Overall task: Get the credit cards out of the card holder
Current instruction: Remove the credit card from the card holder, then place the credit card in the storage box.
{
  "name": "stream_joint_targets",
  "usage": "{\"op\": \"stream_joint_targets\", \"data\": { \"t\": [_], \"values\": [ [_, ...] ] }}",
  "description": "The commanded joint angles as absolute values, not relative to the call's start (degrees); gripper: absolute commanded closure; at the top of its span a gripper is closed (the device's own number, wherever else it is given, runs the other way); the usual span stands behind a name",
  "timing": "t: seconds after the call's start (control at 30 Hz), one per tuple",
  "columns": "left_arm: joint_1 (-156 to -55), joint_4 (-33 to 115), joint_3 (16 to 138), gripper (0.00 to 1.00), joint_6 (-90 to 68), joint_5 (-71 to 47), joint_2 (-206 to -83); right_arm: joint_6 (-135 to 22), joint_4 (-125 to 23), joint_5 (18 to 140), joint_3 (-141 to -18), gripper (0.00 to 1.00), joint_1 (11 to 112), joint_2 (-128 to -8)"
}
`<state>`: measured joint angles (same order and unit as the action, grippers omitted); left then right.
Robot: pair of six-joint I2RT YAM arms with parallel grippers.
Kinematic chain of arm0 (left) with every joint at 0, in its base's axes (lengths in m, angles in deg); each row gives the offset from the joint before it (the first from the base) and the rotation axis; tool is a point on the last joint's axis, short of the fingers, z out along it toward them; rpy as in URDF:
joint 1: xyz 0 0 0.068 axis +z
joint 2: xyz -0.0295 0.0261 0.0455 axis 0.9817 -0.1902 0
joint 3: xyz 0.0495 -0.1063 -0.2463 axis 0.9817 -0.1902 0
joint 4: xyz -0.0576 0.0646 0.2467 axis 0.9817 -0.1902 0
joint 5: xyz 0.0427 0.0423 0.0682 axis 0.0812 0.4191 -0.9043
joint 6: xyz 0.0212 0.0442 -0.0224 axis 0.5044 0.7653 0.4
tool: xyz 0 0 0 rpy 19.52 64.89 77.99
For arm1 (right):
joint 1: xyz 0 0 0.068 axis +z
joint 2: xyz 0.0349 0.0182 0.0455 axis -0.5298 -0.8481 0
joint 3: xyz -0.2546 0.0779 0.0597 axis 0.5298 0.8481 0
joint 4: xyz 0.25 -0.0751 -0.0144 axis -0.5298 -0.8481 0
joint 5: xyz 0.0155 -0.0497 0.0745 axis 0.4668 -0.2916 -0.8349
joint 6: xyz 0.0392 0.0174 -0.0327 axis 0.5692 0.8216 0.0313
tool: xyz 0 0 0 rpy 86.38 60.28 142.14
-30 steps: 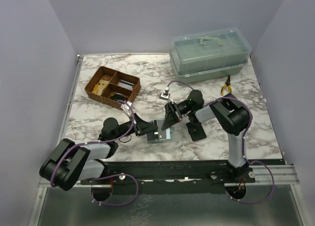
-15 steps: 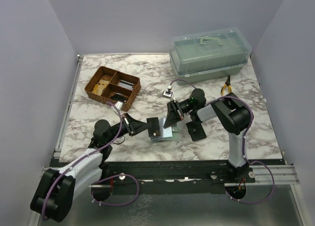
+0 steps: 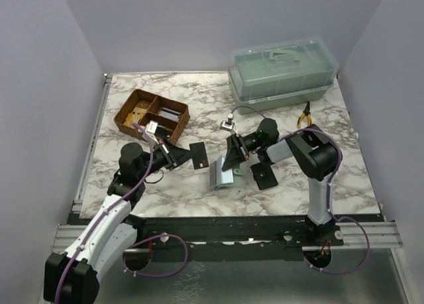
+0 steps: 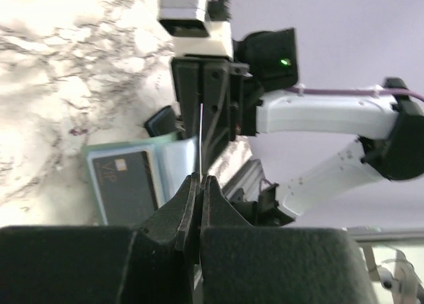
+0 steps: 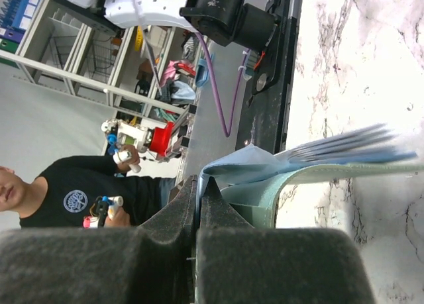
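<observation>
The sage green card holder lies open on the marble table, its far end lifted. My right gripper is shut on its pale blue inner flap; the green cover curves beside the jaws. My left gripper is shut on a thin dark card and holds it in the air, clear to the left of the holder. In the left wrist view this card shows edge-on above the gripper. Another dark card with a chip sits in the open holder, next to a pale blue pocket.
A black snap wallet lies right of the holder. A brown wicker tray stands at the back left, close to the left arm. A green plastic box is at the back right, with yellow-handled pliers in front of it.
My left gripper has pulled back to the left and up with the dark card, drawing it out of the holder. The right gripper has kept its hold on the holder, which tipped up.
</observation>
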<state>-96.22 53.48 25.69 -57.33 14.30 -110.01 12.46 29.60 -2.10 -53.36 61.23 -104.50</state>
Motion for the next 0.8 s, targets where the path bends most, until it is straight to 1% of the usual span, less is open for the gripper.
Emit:
{"op": "stream_joint_targets", "data": {
  "t": [0.0, 0.1, 0.2, 0.3, 0.37, 0.47, 0.53, 0.6, 0.63, 0.77],
  "values": [
    [-94.81, 42.62, 30.24, 1.00, -51.99, 7.95, -113.79, 10.40, 29.58, -6.12, -53.25, 1.00, 60.95, -102.99],
    [-93.78, 40.46, 32.42, 1.00, -52.15, -1.10, -113.91, 8.04, 26.40, -6.10, -53.51, 1.00, 61.00, -102.75],
    [-92.73, 41.27, 33.31, 1.00, -54.19, -10.67, -113.49, 3.51, 20.53, -5.70, -53.78, 1.00, 61.00, -102.28],
    [-91.45, 43.69, 33.13, 1.00, -58.64, -18.63, -114.79, -3.05, 11.17, -4.89, -54.86, 1.00, 61.00, -101.62],
    [-90.39, 43.34, 33.88, 1.00, -62.14, -23.84, -117.46, -8.96, 1.40, -4.17, -56.05, 1.00, 61.00, -101.01],
    [-87.95, 43.53, 35.91, 1.00, -66.83, -27.24, -123.35, -22.00, -16.06, -2.47, -59.18, 1.00, 60.95, -99.69],
    [-86.35, 44.28, 37.82, 1.00, -68.70, -28.19, -127.32, -33.95, -32.59, -0.59, -62.68, 1.00, 61.00, -98.98],
    [-85.63, 44.93, 39.94, 1.00, -69.46, -28.99, -131.03, -44.06, -45.47, 0.82, -66.38, 1.00, 61.00, -99.18],
    [-85.32, 45.07, 40.90, 1.00, -69.71, -29.23, -132.53, -46.03, -47.85, 1.01, -67.24, 1.00, 60.97, -99.40],
    [-84.64, 44.93, 43.15, 1.00, -73.64, -31.15, -137.84, -45.26, -46.72, 0.99, -66.92, 1.00, 61.00, -99.39]
  ]
}}
